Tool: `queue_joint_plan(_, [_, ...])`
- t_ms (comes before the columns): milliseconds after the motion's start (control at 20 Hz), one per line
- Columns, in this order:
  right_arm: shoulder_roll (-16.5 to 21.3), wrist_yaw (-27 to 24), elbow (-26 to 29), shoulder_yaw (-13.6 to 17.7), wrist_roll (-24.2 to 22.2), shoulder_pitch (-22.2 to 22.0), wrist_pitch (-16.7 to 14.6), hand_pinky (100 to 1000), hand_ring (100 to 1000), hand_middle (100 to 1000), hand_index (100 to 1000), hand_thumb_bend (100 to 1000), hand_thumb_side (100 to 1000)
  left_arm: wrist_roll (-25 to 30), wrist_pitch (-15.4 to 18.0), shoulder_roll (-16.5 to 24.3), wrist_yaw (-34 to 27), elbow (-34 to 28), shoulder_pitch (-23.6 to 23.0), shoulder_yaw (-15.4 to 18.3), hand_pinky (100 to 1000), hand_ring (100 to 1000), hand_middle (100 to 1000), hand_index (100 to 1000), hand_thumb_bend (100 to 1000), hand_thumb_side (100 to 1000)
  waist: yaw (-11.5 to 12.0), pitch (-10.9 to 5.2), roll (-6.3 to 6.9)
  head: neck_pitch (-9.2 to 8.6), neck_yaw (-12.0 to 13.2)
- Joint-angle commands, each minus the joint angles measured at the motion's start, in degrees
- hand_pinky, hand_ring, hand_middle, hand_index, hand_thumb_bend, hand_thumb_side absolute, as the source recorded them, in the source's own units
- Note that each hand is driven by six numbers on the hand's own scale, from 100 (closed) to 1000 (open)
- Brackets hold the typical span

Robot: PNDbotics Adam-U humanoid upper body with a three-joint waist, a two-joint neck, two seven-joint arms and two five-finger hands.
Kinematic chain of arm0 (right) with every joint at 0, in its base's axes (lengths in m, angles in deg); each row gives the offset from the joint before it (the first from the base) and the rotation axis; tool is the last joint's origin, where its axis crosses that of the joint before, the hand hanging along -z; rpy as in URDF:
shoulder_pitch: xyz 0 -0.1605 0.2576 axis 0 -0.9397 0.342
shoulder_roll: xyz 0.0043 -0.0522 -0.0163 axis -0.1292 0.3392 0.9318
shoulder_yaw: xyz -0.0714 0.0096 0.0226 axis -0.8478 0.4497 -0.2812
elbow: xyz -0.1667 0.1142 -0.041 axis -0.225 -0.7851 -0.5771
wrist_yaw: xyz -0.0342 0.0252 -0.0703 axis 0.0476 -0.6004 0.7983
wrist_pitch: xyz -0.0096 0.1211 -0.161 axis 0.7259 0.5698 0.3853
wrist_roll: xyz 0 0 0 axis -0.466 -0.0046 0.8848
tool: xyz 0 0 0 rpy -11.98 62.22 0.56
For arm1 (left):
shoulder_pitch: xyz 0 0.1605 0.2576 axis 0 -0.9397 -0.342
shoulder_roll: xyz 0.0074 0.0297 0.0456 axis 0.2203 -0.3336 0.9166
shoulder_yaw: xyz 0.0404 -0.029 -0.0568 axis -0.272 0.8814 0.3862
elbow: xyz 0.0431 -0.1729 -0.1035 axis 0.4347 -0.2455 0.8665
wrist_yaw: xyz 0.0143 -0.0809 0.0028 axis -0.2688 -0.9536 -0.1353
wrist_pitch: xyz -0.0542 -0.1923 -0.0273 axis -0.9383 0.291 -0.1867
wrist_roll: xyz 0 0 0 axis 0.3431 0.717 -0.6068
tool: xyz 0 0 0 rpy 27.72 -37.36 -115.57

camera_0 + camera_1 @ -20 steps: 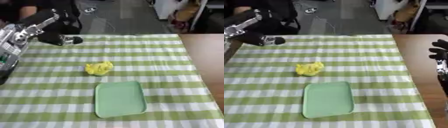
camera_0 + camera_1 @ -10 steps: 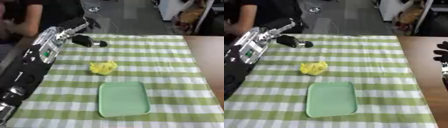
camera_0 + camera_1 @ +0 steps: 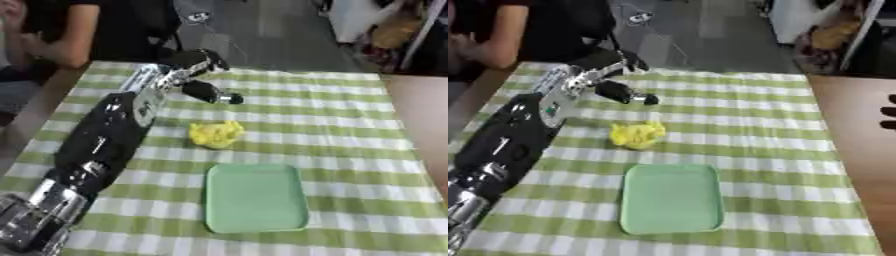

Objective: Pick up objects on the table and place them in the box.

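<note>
A crumpled yellow object (image 3: 215, 134) lies on the green-and-white checked tablecloth (image 3: 350, 120), near the middle of the table. Just on its near side sits a shallow pale green tray (image 3: 255, 197), apart from it. The left hand (image 3: 197, 67) reaches in from the near left and hovers beyond the yellow object, to its far left, not touching it; its fingers are spread. Dark fingertips of the right hand (image 3: 888, 117) show at the right edge.
</note>
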Motion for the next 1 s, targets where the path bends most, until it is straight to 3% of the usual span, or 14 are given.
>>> queue_joint_plan(50, [0.41,-0.37,0.83,0.04,-0.20,0.36,-0.06,693,755,780,891,100,790,-0.05,0.50,-0.06,1.17,0.76,1.39,0.90,690,738,811,860,750,794,-0.16,-0.58,-0.11,-0.77,0.56])
queue_joint_plan(1000, [0.40,-0.47,0.80,-0.17,-0.53,0.52,-0.14,693,755,780,892,100,789,4.28,3.27,-0.42,2.31,4.51,1.12,-1.19,695,715,782,837,764,783,-0.78,-0.35,0.36,-0.96,0.97])
